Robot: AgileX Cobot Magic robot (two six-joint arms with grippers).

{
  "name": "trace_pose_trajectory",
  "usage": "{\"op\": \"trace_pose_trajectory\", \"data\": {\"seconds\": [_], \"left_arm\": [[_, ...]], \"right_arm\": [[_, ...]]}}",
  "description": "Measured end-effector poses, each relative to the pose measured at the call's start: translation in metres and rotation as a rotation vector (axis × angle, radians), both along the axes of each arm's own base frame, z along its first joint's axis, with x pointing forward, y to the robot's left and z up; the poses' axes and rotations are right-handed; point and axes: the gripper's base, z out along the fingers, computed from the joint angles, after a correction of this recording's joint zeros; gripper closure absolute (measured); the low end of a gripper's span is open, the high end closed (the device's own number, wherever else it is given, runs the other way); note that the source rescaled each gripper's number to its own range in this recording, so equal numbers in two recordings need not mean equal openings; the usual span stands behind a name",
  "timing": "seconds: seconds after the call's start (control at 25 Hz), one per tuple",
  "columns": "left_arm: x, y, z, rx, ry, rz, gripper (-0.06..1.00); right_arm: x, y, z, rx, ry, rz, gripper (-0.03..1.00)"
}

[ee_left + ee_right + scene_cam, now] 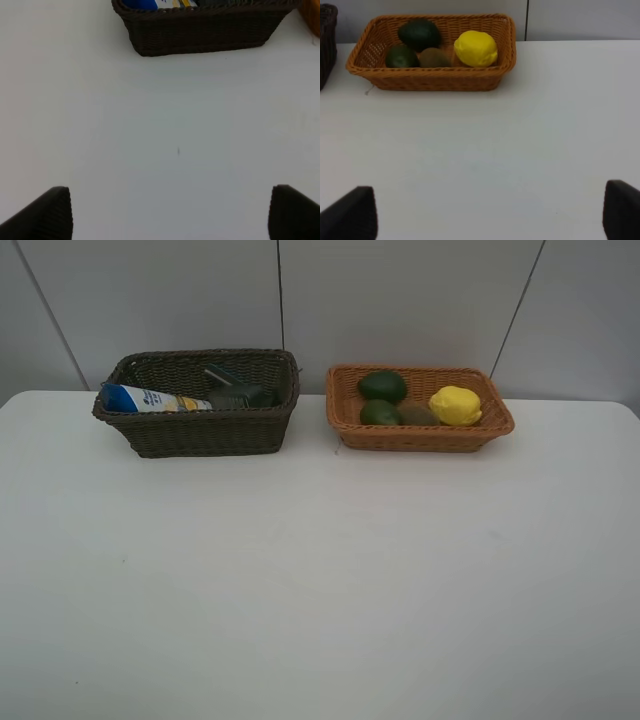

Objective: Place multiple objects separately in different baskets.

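The dark brown basket holds the white blue-capped bottle and the dark-green pump bottle. The orange-tan basket holds the avocado, lime, kiwi and lemon. The pink bottle and eraser are not visible. My left gripper is open and empty over bare table, short of the dark basket. My right gripper is open and empty, short of the orange basket with its lemon. Neither gripper shows in the high view.
The baskets stand side by side at the back of the white table, near a grey panelled wall. The orange basket's corner shows in the left wrist view; the dark basket's edge shows in the right wrist view.
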Motion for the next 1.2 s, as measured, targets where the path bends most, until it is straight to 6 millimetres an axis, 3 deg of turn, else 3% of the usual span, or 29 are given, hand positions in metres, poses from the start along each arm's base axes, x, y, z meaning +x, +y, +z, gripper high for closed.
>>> {"op": "trace_pose_trajectory", "data": {"seconds": [1.2], "left_arm": [[0.0000,0.0000,0.0000,0.000,0.000,0.000,-0.06]], "right_arm": [[0.0000,0.0000,0.0000,0.000,0.000,0.000,-0.01]]}}
